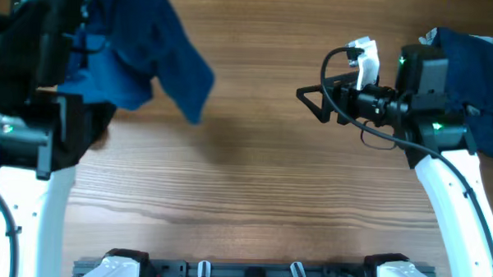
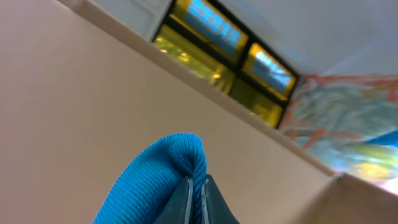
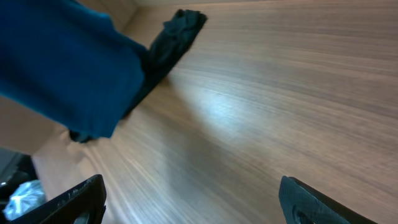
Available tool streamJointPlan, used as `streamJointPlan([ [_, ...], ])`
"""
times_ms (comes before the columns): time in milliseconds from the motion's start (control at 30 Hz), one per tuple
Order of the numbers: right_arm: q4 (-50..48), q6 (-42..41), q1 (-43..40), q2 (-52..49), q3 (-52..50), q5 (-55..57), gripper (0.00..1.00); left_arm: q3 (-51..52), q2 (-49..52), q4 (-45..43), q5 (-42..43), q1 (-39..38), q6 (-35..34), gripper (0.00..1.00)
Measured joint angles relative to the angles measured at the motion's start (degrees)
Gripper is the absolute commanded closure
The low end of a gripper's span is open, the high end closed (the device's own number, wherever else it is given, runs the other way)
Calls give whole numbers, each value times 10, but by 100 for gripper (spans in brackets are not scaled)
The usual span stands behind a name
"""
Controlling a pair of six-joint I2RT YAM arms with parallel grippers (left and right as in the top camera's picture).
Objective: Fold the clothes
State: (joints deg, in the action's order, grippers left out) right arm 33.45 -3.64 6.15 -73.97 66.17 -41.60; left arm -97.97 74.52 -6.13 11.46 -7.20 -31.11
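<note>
Overhead view: blue garment (image 1: 155, 45) is off the bench (image 1: 253, 188), hanging bunched over the far-left corner, lowest tip dangling toward the bench middle. Left wrist view shows the left claw (image 2: 198, 202) pressed together on a ribbed blue hem, with a fold of it poking up past the tips. That camera looks up at wall and ceiling, so it's no use for aiming.

Right claw (image 1: 311, 95) is spread and holds nothing. It points left from the right side, well apart from the cloth. Right wrist view confirms: both fingers (image 3: 74, 202) wide at the frame's bottom corners, bare wood between them, garment hanging at upper left (dark lump behind it toward the far edge, can't tell what it is). Second blue cloth (image 1: 471, 56) sits at the far-right corner behind the right arm. Not part of this step.

My read: the step in hand is opening the garment out before any fold. To do it well:
- take the right claw to the dangling tip, not the hem close to the left claw's pinch, then slide along the edge to the next corner
- grab one layer only, since the bunch looks thick
- left pinch must be firm; it's only on the hem edge and could slip
- pull the two apart until the edge is taut, then lower flat onto the bench middle, away from the near edge
</note>
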Motion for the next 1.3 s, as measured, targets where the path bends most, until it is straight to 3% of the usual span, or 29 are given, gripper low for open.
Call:
streamJointPlan([
  [200, 6, -5, 0, 29, 0, -33, 10, 0, 11, -85, -31, -50, -59, 96],
  [500, -8, -49, 0, 46, 0, -92, 10, 0, 26, -114, -56, -81, -116, 96],
  [667, -123, -113, 13, -19, -2, -132, 10, 0, 29, -115, -58, -81, -122, 96],
  [967, -424, -265, 115, -228, -17, -195, 14, -2, 28, -96, -60, -81, -127, 96],
  [1000, -454, -283, 126, -243, -18, -200, 18, -2, 28, -91, -60, -81, -127, 96],
  [1067, -494, -308, 142, -261, -19, -207, 37, -2, 28, -85, -60, -81, -127, 96],
  [1100, -509, -315, 147, -265, -20, -209, 55, -2, 28, -82, -60, -81, -127, 96],
  [1133, -525, -326, 155, -270, -20, -212, 90, -2, 28, -78, -60, -81, -127, 96],
  [1167, -535, -337, 162, -272, -20, -214, 96, -2, 28, -69, -60, -81, -127, 96],
  [1300, -558, -349, 160, -272, -20, -222, 96, -6, 27, 9, -60, -81, -127, 96],
])
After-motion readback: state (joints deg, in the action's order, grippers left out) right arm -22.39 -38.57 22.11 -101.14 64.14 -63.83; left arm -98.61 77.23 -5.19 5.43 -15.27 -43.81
